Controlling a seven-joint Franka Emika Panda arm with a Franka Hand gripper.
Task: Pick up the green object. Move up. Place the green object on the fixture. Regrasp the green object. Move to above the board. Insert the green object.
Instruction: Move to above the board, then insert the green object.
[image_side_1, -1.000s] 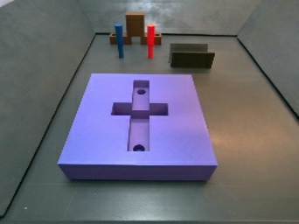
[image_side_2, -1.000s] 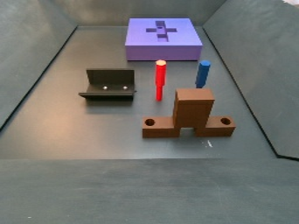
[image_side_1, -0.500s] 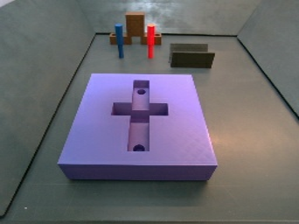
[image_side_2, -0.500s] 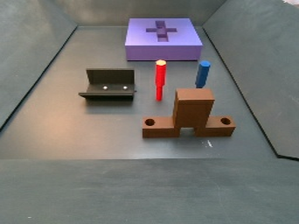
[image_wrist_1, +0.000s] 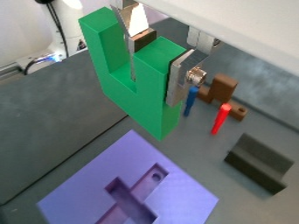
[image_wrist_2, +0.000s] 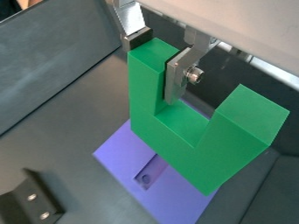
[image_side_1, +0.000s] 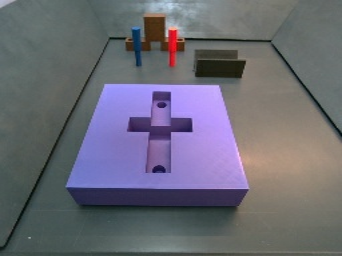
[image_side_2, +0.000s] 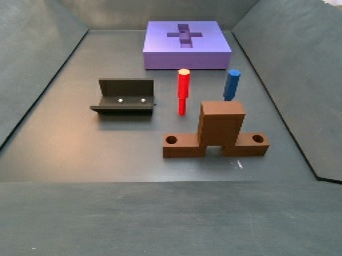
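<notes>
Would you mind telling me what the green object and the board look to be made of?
Green object, held in the gripper above the board: probably plastic, uniform matte green, crisp edges. Board: likely plastic too, flat satin purple with a faint sheen.

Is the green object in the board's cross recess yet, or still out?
Out. In both wrist views the pincer holds the green object in the air above the board; in a side view its cross recess is empty.
</notes>
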